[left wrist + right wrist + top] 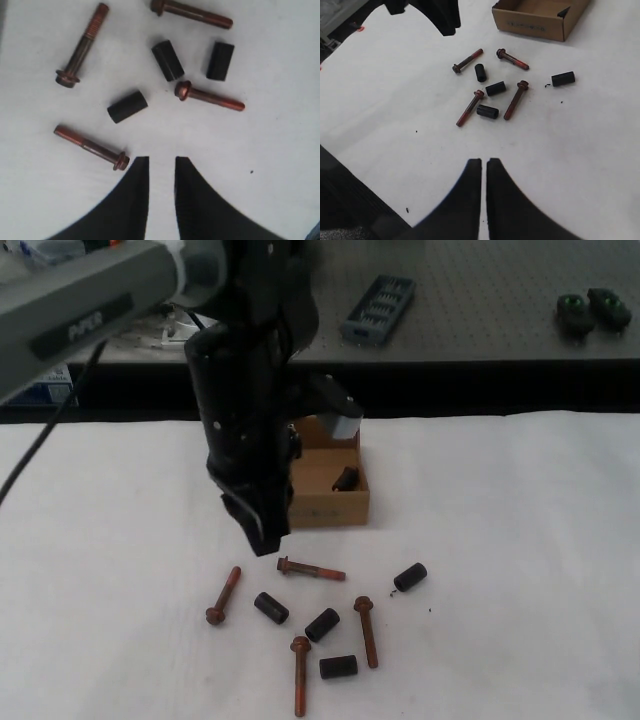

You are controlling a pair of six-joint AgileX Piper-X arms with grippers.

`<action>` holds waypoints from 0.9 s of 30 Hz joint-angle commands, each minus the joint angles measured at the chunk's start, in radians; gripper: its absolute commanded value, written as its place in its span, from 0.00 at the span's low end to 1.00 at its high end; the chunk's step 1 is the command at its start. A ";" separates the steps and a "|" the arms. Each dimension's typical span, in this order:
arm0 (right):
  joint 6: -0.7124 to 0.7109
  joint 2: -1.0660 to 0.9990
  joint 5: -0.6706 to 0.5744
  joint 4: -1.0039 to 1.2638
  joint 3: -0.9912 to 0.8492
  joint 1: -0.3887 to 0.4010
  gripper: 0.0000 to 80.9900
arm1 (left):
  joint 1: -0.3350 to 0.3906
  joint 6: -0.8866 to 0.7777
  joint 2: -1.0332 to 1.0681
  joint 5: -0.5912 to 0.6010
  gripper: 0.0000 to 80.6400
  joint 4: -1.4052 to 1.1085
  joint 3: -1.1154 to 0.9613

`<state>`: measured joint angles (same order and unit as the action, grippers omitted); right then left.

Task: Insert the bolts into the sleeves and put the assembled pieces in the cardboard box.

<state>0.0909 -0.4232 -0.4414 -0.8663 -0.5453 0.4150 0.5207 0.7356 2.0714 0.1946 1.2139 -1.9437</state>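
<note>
Several copper-coloured bolts [310, 569] and short black sleeves [271, 607] lie loose on the white cloth in front of the cardboard box [330, 508]. One dark piece [345, 478] lies inside the box. My left gripper [262, 535] hangs well above the back-left edge of the pile; in its wrist view the left gripper [161, 161] is open by a narrow gap, holding nothing, with a bolt [92, 147] and a sleeve [127, 106] close ahead. My right gripper [484, 162] is shut and empty, well back from the bolts [470, 107], sleeves [495, 89] and box [540, 25].
A single sleeve [410, 576] lies apart to the right of the pile. Behind the cloth, a dark perforated bench holds a blue rack [378, 308] and two black-and-green parts [595, 310]. Bare cloth spreads to the right and left of the pile.
</note>
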 commanded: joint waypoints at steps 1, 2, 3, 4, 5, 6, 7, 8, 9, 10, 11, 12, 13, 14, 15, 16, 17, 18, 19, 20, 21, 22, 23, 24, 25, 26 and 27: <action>-0.026 0.007 -0.014 -0.007 -0.012 -0.006 0.05 | 0.024 0.133 -0.120 -0.036 0.14 0.074 0.100; -0.029 0.007 -0.014 -0.007 -0.012 -0.006 0.05 | 0.028 0.153 -0.139 -0.042 0.13 0.074 0.123; -0.031 0.007 -0.014 -0.007 -0.012 -0.006 0.05 | 0.033 0.176 -0.152 -0.057 0.10 0.074 0.145; -0.041 0.007 -0.014 -0.009 -0.012 -0.006 0.05 | 0.039 0.198 -0.167 -0.067 0.07 0.074 0.165; -0.049 0.007 -0.014 -0.011 -0.012 -0.006 0.05 | 0.044 0.217 -0.180 -0.069 0.05 0.074 0.183; -0.049 0.007 -0.014 -0.011 -0.012 -0.006 0.05 | 0.050 0.232 -0.192 -0.068 0.04 0.074 0.202; -0.049 0.007 -0.014 -0.011 -0.012 -0.006 0.05 | 0.054 0.249 -0.199 -0.068 0.04 0.074 0.216; -0.049 0.007 -0.014 -0.011 -0.012 -0.006 0.05 | 0.060 0.260 -0.208 -0.068 0.04 0.074 0.232; -0.049 0.007 -0.014 -0.011 -0.012 -0.006 0.05 | 0.066 0.262 -0.216 -0.072 0.04 0.072 0.248; -0.048 0.007 -0.014 -0.015 -0.012 -0.006 0.05 | 0.073 0.262 -0.224 -0.072 0.04 0.068 0.264; -0.048 0.007 -0.014 -0.022 -0.012 -0.006 0.05 | 0.079 0.260 -0.234 -0.072 0.04 0.064 0.284; -0.048 0.007 -0.014 -0.033 -0.012 -0.006 0.05 | 0.084 0.259 -0.245 -0.085 0.04 0.059 0.300; -0.048 0.007 -0.014 -0.044 -0.012 -0.006 0.05 | 0.091 0.259 -0.258 -0.105 0.04 0.050 0.323; -0.048 0.007 -0.014 -0.063 -0.012 -0.006 0.05 | 0.099 0.259 -0.279 -0.134 0.04 0.035 0.348; -0.052 0.007 -0.014 -0.076 -0.012 -0.006 0.05 | 0.107 0.259 -0.297 -0.159 0.02 0.018 0.370; -0.065 0.007 -0.014 -0.092 -0.012 -0.006 0.05 | 0.117 0.259 -0.320 -0.187 0.00 -0.004 0.397; -0.078 0.007 -0.014 -0.103 -0.012 -0.006 0.05 | 0.125 0.261 -0.339 -0.203 0.01 -0.031 0.423; -0.102 0.007 -0.014 -0.117 -0.012 -0.006 0.05 | 0.134 0.270 -0.363 -0.213 0.01 -0.065 0.448; -0.114 0.007 -0.014 -0.121 -0.012 -0.006 0.05 | 0.141 0.296 -0.385 -0.209 0.01 -0.107 0.468; -0.119 0.007 -0.013 -0.120 -0.012 -0.006 0.05 | 0.145 0.322 -0.401 -0.202 0.01 -0.145 0.490; -0.124 0.007 -0.011 -0.116 -0.012 -0.006 0.05 | 0.146 0.345 -0.410 -0.184 0.01 -0.191 0.508; -0.130 0.007 -0.010 -0.112 -0.012 -0.006 0.05 | 0.145 0.352 -0.412 -0.161 0.01 -0.229 0.521; -0.134 0.007 -0.010 -0.109 -0.012 -0.006 0.05 | 0.145 0.360 -0.412 -0.142 0.01 -0.258 0.533; -0.136 0.007 -0.010 -0.109 -0.012 -0.006 0.05 | 0.141 0.377 -0.408 -0.125 0.01 -0.282 0.544; -0.137 0.007 -0.010 -0.109 -0.012 -0.006 0.05 | 0.137 0.397 -0.402 -0.120 0.01 -0.301 0.554; -0.137 0.007 -0.010 -0.109 -0.012 -0.006 0.05 | 0.131 0.419 -0.394 -0.110 0.00 -0.322 0.564; -0.137 0.007 -0.010 -0.109 -0.012 -0.006 0.05 | 0.125 0.446 -0.382 -0.095 0.01 -0.334 0.571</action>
<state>-0.0345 -0.4217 -0.4438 -0.9752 -0.5453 0.4150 0.6558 1.1062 1.6729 0.0575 0.9266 -1.4008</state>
